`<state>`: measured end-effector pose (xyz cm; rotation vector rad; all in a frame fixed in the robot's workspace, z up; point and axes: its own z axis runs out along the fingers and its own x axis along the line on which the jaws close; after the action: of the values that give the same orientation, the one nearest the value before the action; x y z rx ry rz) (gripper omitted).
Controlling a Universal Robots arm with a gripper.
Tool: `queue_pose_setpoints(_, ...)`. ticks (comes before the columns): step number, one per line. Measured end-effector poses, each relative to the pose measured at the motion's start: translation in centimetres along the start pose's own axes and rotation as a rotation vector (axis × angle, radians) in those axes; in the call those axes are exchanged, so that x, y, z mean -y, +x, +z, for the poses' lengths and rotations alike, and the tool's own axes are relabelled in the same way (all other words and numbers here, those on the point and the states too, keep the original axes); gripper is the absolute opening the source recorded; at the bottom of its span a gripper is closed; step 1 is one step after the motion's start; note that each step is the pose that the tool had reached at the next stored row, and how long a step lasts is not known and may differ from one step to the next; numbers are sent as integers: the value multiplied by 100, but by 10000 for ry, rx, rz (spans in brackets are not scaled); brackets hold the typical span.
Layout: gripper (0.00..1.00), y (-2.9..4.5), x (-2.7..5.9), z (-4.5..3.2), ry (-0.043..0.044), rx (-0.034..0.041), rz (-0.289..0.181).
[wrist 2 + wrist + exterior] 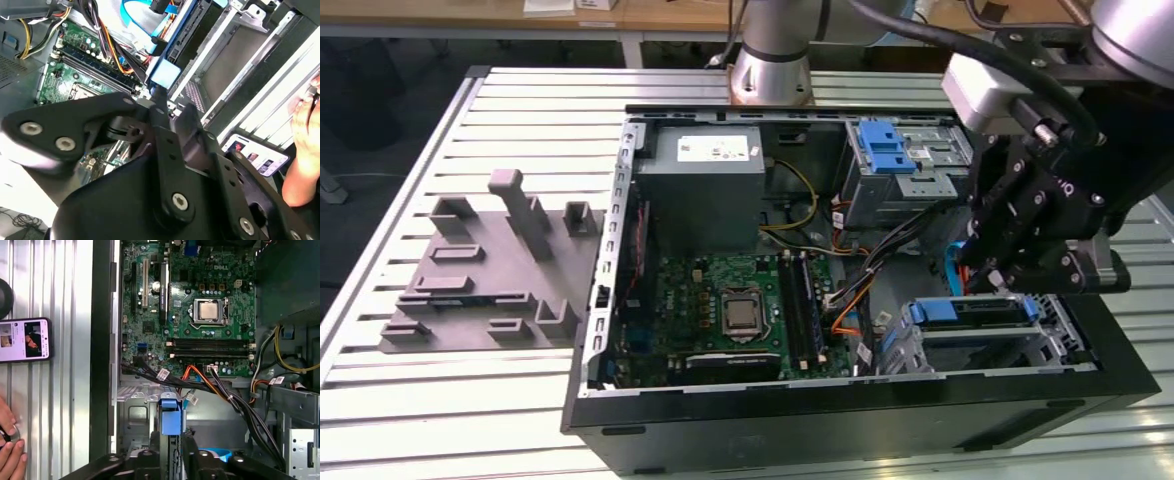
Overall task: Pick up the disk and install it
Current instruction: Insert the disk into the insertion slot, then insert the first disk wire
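Blue plastic frames the disk (pixel 170 415), which sits in the drive cage (pixel 1070 335) in the open computer case (pixel 854 395), the claw closing but not yet holding it.

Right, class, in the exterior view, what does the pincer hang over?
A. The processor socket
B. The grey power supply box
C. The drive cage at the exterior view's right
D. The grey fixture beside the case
C: the pincer hangs above the drive cage in the open case's corner at the exterior view's right, apart from the other three.
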<state>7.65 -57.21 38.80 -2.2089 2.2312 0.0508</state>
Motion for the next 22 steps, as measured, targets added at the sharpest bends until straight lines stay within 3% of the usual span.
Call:
queue_pose_setpoints(7, 11, 2, 2, 105, -1, -1, 0)
queue_pose_setpoints(14, 11, 4, 4, 157, 0, 1, 0)
queue_pose_setpoints(22, 11, 4, 4, 164, 0, 0, 0)
